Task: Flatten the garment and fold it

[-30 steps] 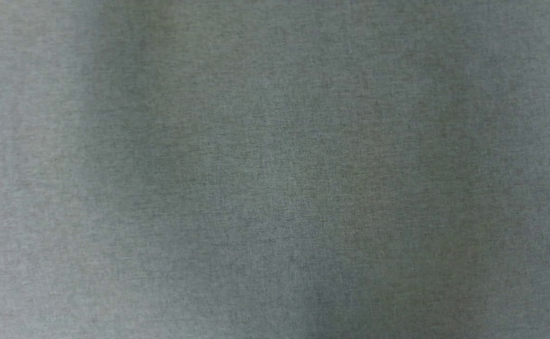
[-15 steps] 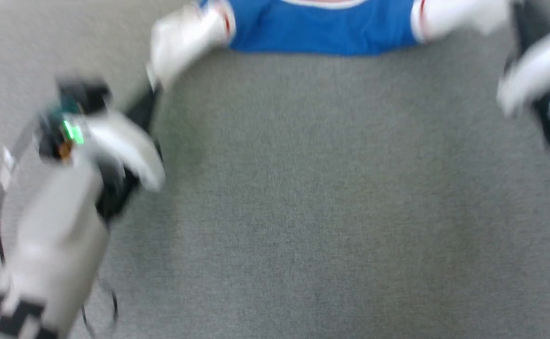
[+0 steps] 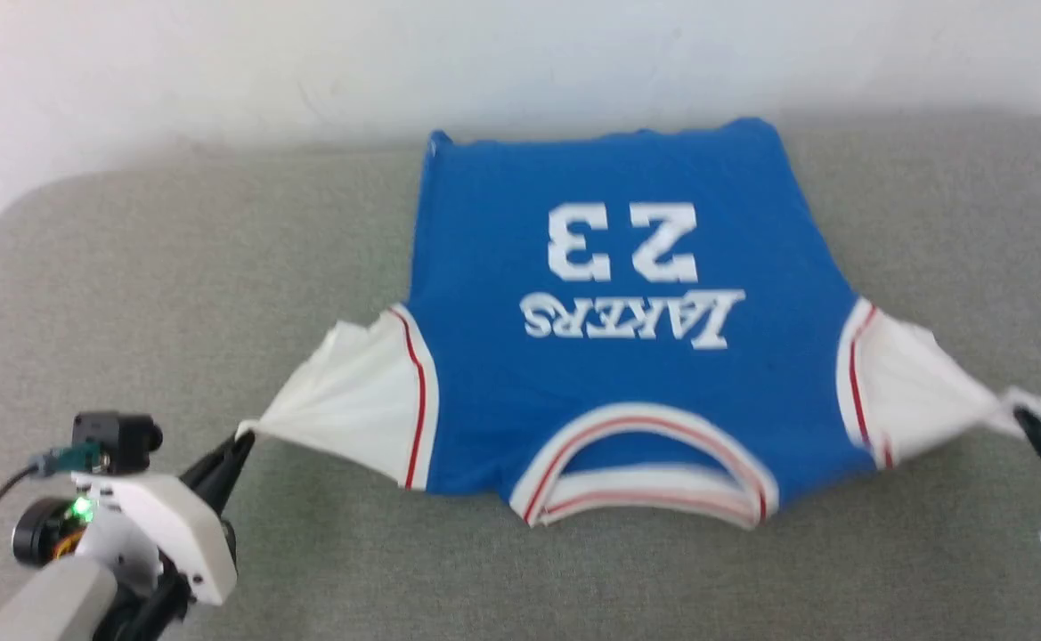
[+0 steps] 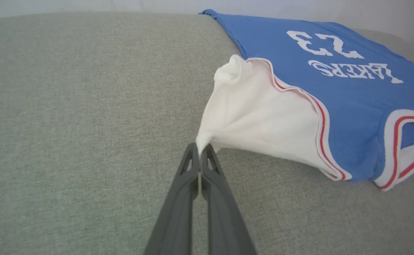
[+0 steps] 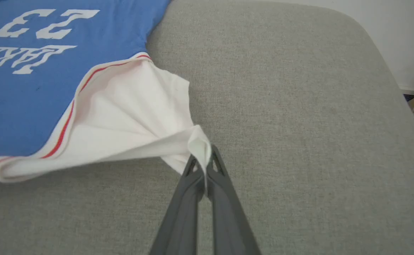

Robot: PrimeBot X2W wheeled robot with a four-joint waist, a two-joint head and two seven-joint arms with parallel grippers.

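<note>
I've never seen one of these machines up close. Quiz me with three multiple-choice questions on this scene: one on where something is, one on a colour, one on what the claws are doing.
1. Where does the collar of the shirt lie?
A) at the edge nearest the robot
B) against the wall
C) tucked under the blue body

2. What colour are the sleeves?
A) blue
B) white
C) black

3. What are the left claw and right claw doing?
A) both open above the shirt
B) both shut on the collar
C) each shut on a sleeve tip

Answers:
1 A, the collar sits at the bottom of the shirt in the head view.
2 B, both sleeves are white beside red-striped seams.
3 C, each wrist view shows its claw pinching white cloth.
</note>
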